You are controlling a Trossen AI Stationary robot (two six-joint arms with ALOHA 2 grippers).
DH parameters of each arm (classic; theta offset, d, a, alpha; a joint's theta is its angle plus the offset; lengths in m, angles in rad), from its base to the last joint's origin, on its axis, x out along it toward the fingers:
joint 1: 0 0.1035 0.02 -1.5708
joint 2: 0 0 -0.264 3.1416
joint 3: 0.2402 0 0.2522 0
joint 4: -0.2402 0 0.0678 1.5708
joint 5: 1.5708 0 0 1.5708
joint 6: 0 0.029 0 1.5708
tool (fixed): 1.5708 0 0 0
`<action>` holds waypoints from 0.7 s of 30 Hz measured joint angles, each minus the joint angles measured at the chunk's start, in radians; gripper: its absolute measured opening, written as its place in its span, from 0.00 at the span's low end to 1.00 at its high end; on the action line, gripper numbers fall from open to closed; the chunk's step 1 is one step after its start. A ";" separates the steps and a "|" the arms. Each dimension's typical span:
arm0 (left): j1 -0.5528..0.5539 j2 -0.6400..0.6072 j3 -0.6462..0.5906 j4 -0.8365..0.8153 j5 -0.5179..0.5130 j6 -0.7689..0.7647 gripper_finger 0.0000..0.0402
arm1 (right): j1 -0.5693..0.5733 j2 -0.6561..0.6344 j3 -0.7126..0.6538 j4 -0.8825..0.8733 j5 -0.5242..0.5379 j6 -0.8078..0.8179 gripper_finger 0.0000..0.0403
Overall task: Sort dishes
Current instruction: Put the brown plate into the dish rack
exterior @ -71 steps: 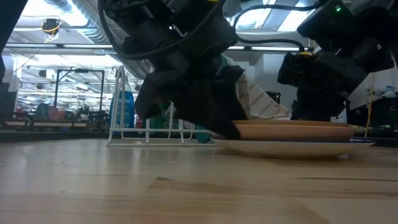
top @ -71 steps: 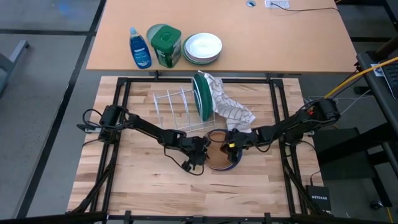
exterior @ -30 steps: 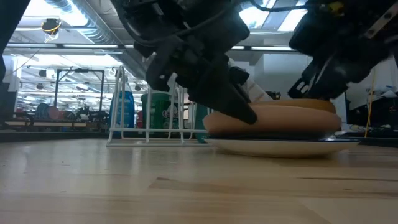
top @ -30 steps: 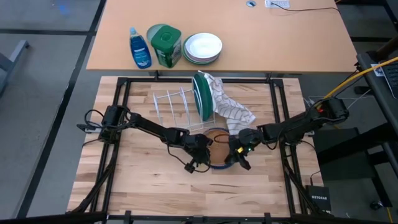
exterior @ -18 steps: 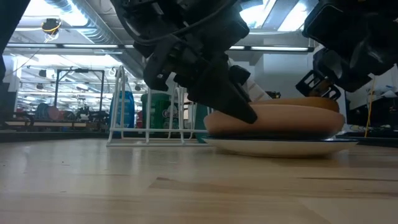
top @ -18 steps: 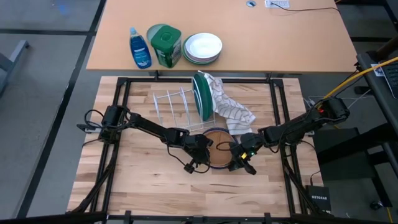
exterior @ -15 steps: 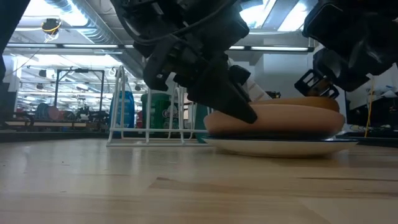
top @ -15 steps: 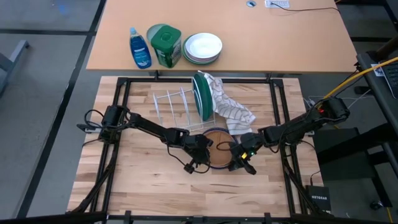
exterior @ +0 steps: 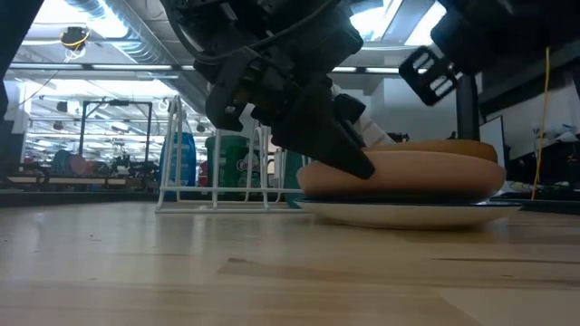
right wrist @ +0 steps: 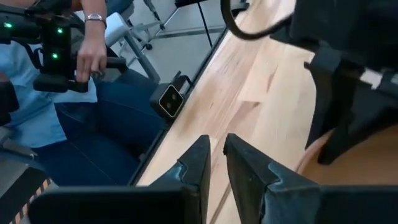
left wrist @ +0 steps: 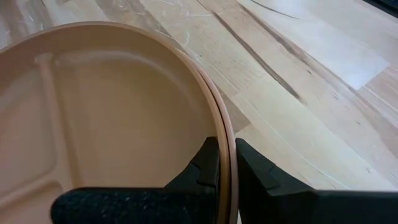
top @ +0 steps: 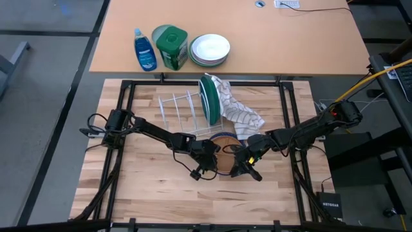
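Observation:
Two brown plates (exterior: 399,174) lie stacked on the blue dish (exterior: 408,215) in the middle of the table. In the high view the brown plates (top: 225,147) show between the two grippers. My left gripper (top: 210,161) is shut on their left rim. My right gripper (top: 246,169) hangs above the stack's near right side. Its fingers (right wrist: 200,155) stand a narrow gap apart with nothing between them, pointing toward the table's near edge. The dark green plate (top: 209,100) stands on its edge in the wire rack (top: 180,116). My left gripper pinches the brown plates' rim (left wrist: 225,134) on the stack's left side, one finger over the inner face and one outside. Two thin edges run together into the gap. The fingers (exterior: 349,163) slant down from the left. The stack lies tilted on the blue dish, its near side lifted.
A striped dish towel (top: 241,115) lies against the rack's right side. On the far desk stand a soap bottle (top: 144,50), a green canister (top: 170,46) and stacked white bowls (top: 210,49). A person (right wrist: 74,99) sits beyond the table's near edge.
My right gripper has risen from the right rim of the brown plates and now hangs clear above them. The plates have stayed on the blue dish.

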 joint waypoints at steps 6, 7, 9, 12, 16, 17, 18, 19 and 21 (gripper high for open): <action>0.000 0.000 0.000 0.000 0.000 0.000 0.04 | 0.000 0.000 0.098 -0.196 0.018 0.002 0.14; 0.000 0.000 0.000 0.000 0.000 -0.001 0.04 | 0.000 0.000 0.113 -0.234 0.025 0.000 0.14; 0.000 0.000 0.000 0.000 0.000 -0.001 0.04 | -0.001 0.000 0.136 -0.288 0.046 -0.002 0.14; 0.000 0.000 0.000 0.000 0.000 -0.001 0.04 | -0.001 0.000 0.149 -0.311 0.099 -0.011 0.14; 0.000 0.000 0.000 0.000 0.000 -0.011 0.04 | -0.001 0.000 0.149 -0.311 0.192 -0.017 0.14; 0.000 0.000 0.000 0.000 0.000 -0.014 0.04 | -0.001 0.000 0.149 -0.310 0.213 -0.017 0.14; 0.000 0.000 0.000 0.000 0.000 -0.015 0.04 | -0.001 0.000 0.149 -0.309 0.232 -0.017 0.14; 0.000 0.000 0.000 0.000 0.000 -0.015 0.04 | -0.001 0.000 0.149 -0.310 0.249 -0.017 0.14; 0.000 0.000 0.000 0.000 0.000 -0.015 0.04 | -0.001 0.000 0.149 -0.311 0.263 -0.017 0.14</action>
